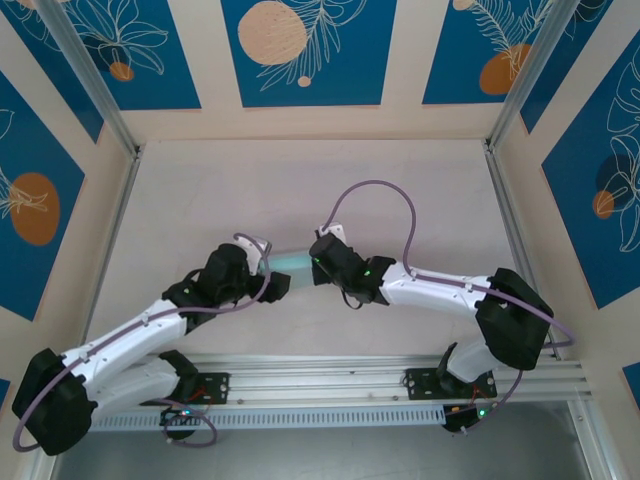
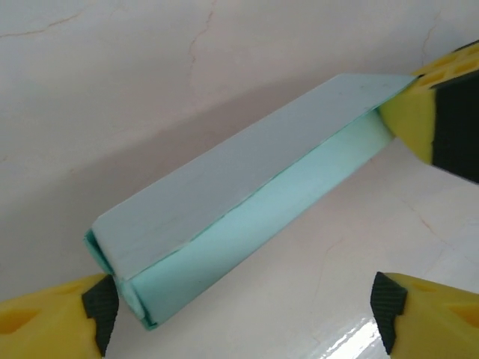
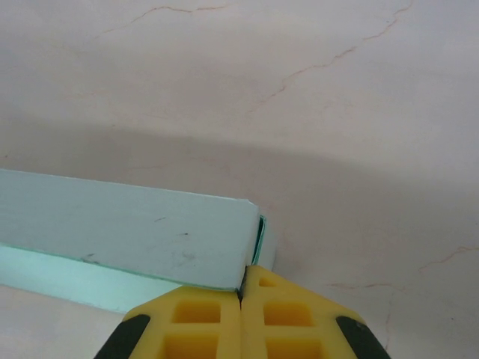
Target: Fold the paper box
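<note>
The paper box (image 1: 290, 262), held up above the surface (image 1: 420, 190), is pinched at one end by the closed jaws of the right gripper (image 3: 241, 293), seemingly as an anchor; the wide-open left gripper (image 2: 245, 301) is set astride the other end

Robot lab test cell here, pale marble-look tabletop (image 1: 300, 190), silver aluminium frame posts (image 1: 87, 75) left and right, far wall's blue leaf-and-orange-disc printed panels (image 1: 350, 80), slotted aluminium rail (image 1: 330, 375) along the near edge, two white-and-black robot arms (image 1: 440, 285) bolted on.
</note>
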